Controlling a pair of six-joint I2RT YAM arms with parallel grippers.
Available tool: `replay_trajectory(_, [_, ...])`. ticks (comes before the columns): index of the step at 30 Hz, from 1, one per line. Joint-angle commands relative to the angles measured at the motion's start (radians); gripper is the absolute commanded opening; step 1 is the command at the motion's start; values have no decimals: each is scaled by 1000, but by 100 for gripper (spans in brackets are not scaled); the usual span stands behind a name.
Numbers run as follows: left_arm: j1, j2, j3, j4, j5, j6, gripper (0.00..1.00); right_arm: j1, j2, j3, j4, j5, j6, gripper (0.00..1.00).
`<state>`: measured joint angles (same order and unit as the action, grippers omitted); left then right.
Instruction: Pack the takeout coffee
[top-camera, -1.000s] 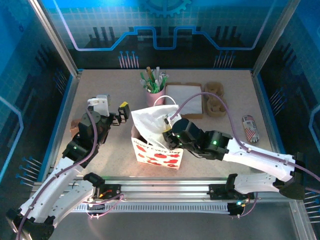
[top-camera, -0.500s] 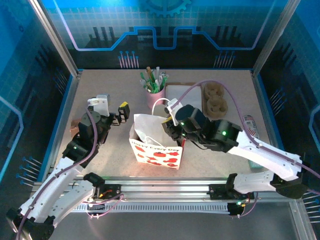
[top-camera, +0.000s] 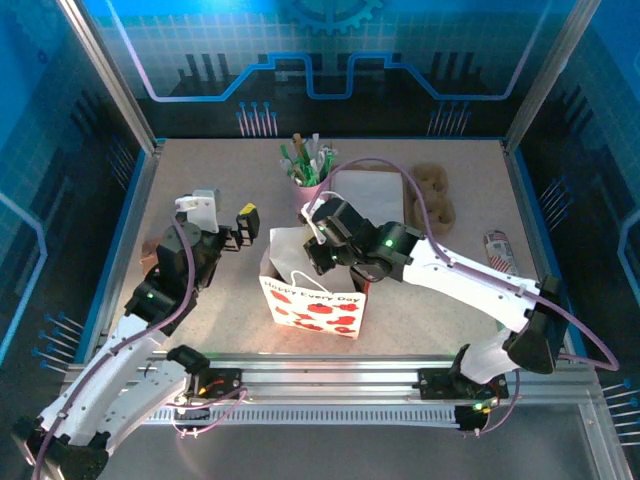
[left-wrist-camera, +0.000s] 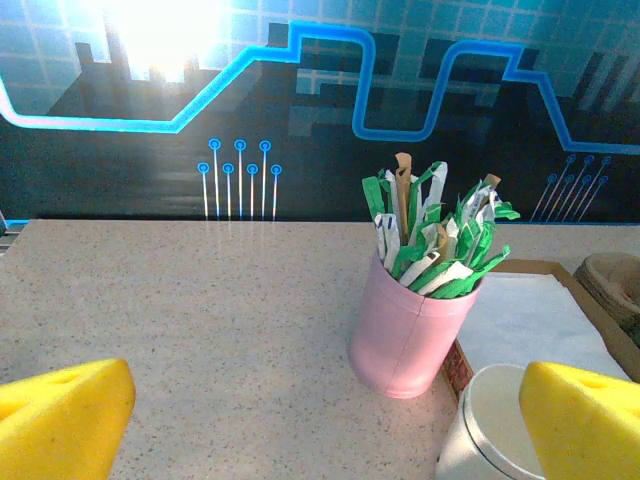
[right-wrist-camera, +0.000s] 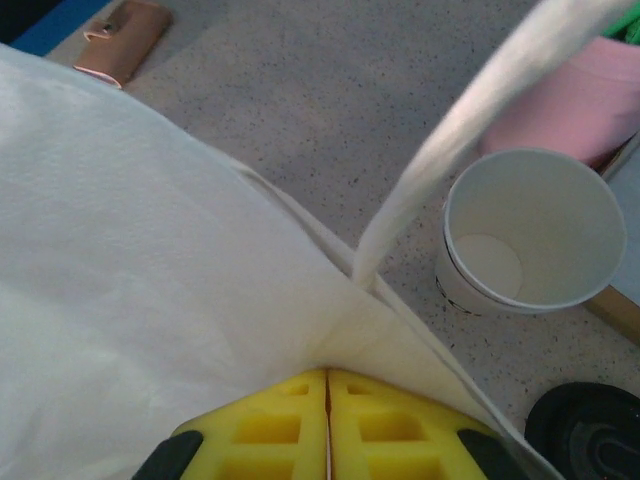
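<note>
Right gripper (right-wrist-camera: 327, 375) clamped shut on white paper bag (right-wrist-camera: 150, 250) rim; left gripper (left-wrist-camera: 320, 420) wide, empty; rim likely torn if tugged hard.

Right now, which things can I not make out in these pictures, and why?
- Inside of the bag: top view, the right arm covers most of its mouth.
- White cup: left wrist view, cut off by the bottom edge.
- Lid: right wrist view, cut off by the corner.
- Whether the right jaws pinch the bag: right wrist view, their tips hide the paper behind them.
</note>
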<state>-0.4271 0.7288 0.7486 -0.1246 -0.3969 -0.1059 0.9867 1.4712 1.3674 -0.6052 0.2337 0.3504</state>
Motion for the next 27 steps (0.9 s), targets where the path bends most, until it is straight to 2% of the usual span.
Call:
replay_trajectory(1, [9,-11,-17,30,-10,-13,99,6,22,-32,16,15,4,10])
replay_trajectory(6, [8,-11,-17,32,-7,-13,99,42,12,-49,-14,64,5,9])
replay_trajectory(10, [8,-9,-18,34,-1,-15,99,56,-52,15,-65,80,-19,11])
replay_trajectory(16, [8,-9,-17,32,-2,-15,99,37,-163,165,-152,157,-90,32])
replay_trajectory(18, [8,-12,-17,31,-4,-14,99,13,-186,193,-170,181,-105,33])
replay_trajectory(22, [8,-13,-17,30,-5,-15,99,-124,-224,197,-200,207,-98,41])
replay_trajectory(25, [9,-14,-18,32,-7,-15,99,-298,-229,158,-201,149,-40,49])
replay_trajectory(27, [8,-14,-18,33,-7,-17,99,-396,-208,127,-188,87,-8,51])
